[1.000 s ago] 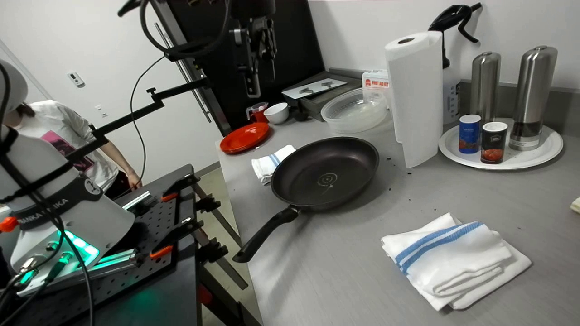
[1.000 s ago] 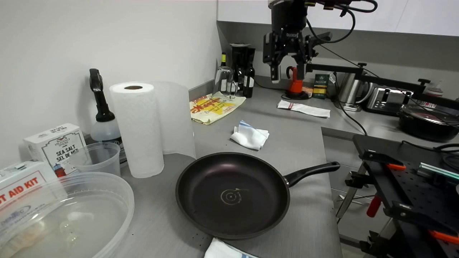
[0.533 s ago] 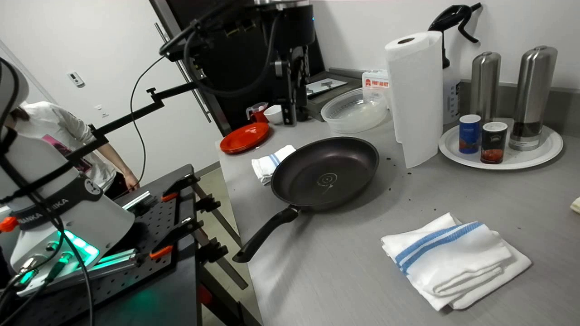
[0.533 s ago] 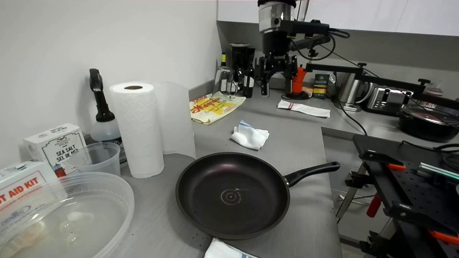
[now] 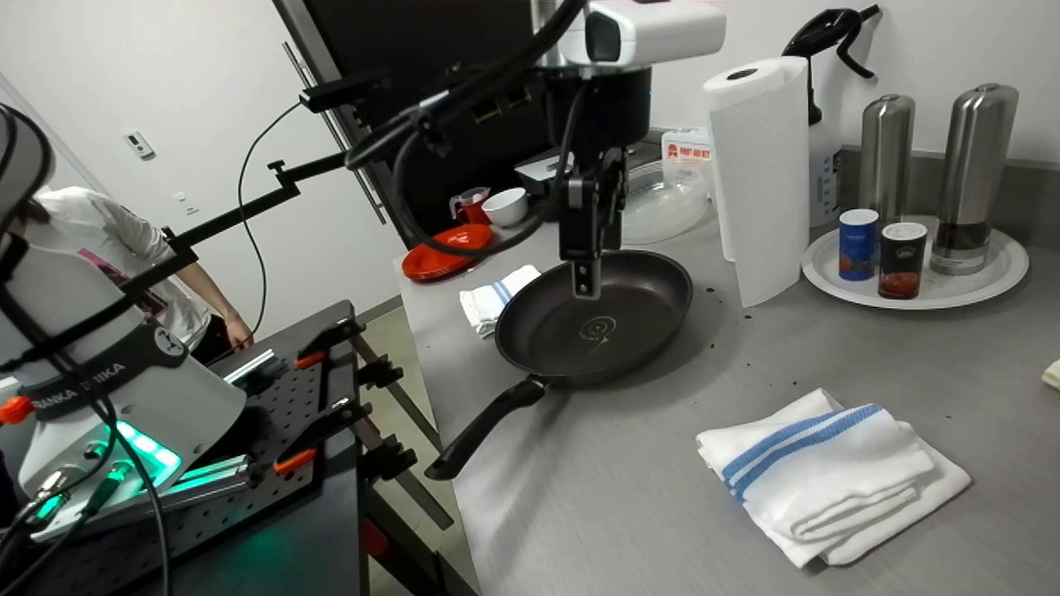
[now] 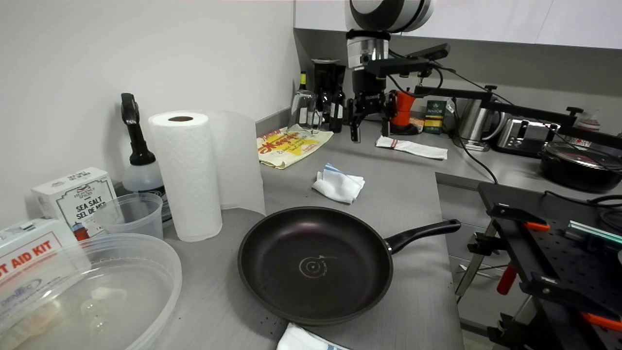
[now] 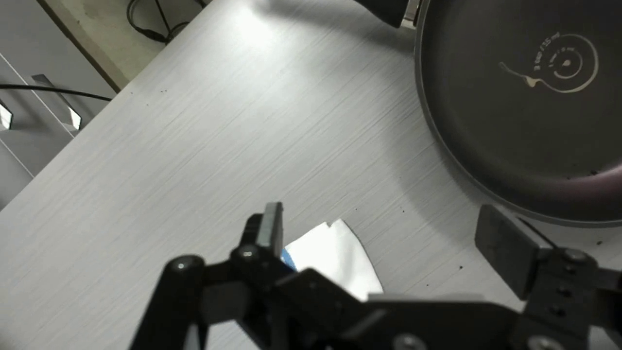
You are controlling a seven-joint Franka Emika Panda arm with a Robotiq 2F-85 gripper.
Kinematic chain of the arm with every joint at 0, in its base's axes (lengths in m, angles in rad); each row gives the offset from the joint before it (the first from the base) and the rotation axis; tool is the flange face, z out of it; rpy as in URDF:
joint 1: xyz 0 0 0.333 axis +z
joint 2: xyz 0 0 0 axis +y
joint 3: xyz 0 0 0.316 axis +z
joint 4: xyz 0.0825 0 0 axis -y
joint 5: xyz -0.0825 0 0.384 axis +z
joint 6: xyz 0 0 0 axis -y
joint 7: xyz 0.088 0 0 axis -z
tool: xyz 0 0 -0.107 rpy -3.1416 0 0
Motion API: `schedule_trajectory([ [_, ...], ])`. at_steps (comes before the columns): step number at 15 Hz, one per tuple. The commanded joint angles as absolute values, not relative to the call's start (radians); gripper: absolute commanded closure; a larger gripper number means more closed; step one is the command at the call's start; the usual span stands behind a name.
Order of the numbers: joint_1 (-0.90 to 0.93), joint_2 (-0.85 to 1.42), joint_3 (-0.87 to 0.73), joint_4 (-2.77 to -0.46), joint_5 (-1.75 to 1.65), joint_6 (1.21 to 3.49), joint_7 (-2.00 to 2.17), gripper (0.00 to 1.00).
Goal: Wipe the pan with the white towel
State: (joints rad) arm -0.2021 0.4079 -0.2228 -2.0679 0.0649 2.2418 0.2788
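Observation:
A white towel with blue stripes (image 5: 828, 484) lies folded on the counter. It also shows in an exterior view (image 6: 338, 184), and partly in the wrist view (image 7: 340, 255), where my gripper's linkage hides the rest. A black pan (image 5: 629, 339) with its handle toward the counter edge lies near it, also in an exterior view (image 6: 316, 291) and the wrist view (image 7: 486, 126). A similar towel (image 5: 497, 300) lies on the pan's opposite side. My gripper (image 7: 386, 238) is open and empty, above the counter; both exterior views show it pointing down (image 6: 371, 135).
A paper towel roll (image 5: 762, 182) stands beside the pan. A white plate (image 5: 952, 294) holds steel grinders and small shakers. A clear plastic tub (image 6: 165, 301) and a red plate (image 5: 447, 252) stand past the pan. A red-striped towel (image 6: 413, 148) lies farther along.
My gripper has come down. It has moved right in the exterior view with the robot base, and slightly left in the view with the salt box. The pan and towels have not moved.

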Motion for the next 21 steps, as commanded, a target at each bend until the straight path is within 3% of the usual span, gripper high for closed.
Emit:
schedule_trajectory([
  [1,-0.208,0.48,-0.234,-1.989,0.058,2.257,0.276,0.0],
  [21,-0.203,0.677,-0.31,-1.918,0.065,2.542,0.384,0.0],
])
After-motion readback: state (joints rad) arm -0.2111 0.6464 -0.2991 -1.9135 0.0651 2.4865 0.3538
